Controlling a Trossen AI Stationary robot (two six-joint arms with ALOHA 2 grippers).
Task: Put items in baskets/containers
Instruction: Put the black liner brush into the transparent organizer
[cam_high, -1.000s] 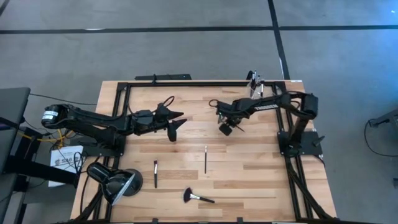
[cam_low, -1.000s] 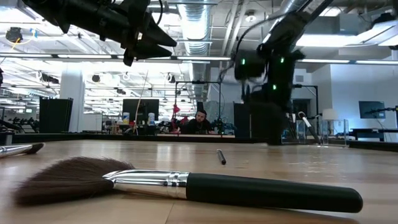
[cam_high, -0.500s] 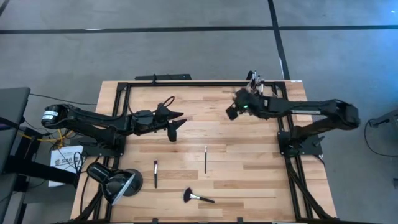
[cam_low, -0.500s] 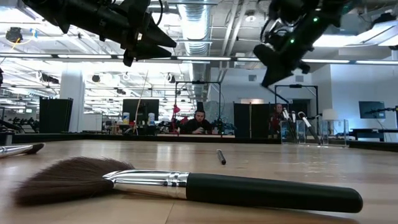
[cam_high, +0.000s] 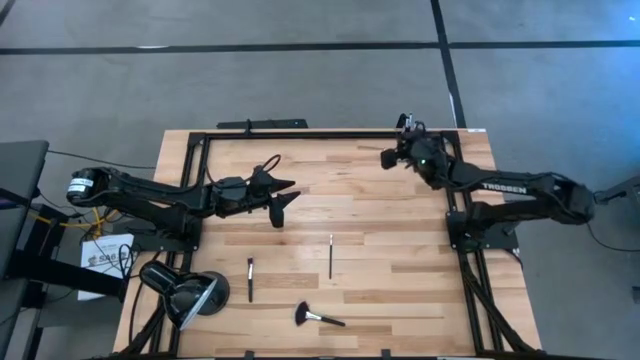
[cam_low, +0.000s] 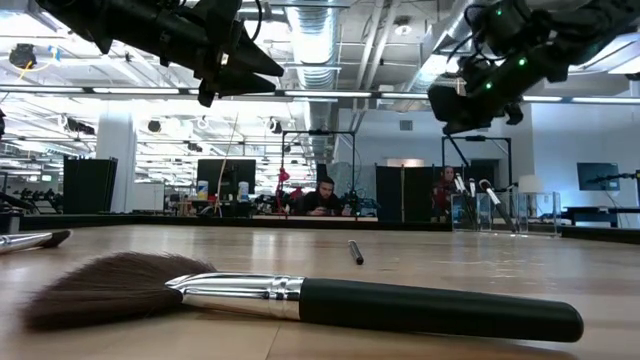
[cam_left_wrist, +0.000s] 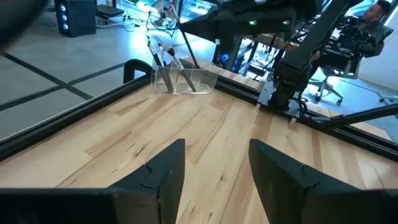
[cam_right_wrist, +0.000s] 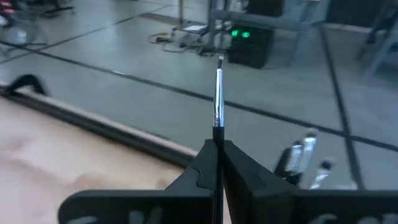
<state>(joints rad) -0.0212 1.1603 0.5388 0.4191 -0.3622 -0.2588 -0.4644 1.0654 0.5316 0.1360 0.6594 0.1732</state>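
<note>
Black fingers of the right gripper (cam_right_wrist: 217, 163) pinch a slim silver-ferruled makeup brush (cam_right_wrist: 218, 99), tip forward, above the bench's far right corner, probably to drop it into the clear plastic holder (cam_left_wrist: 185, 79) there. Left gripper (cam_left_wrist: 214, 165) hovers partly open, mid-left. Three brushes lie from mid-table to near the front edge.

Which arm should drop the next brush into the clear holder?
Right. The right gripper is shut on a thin brush and sits near the clear holder at the far right corner. The left gripper hangs open mid-table.
</note>
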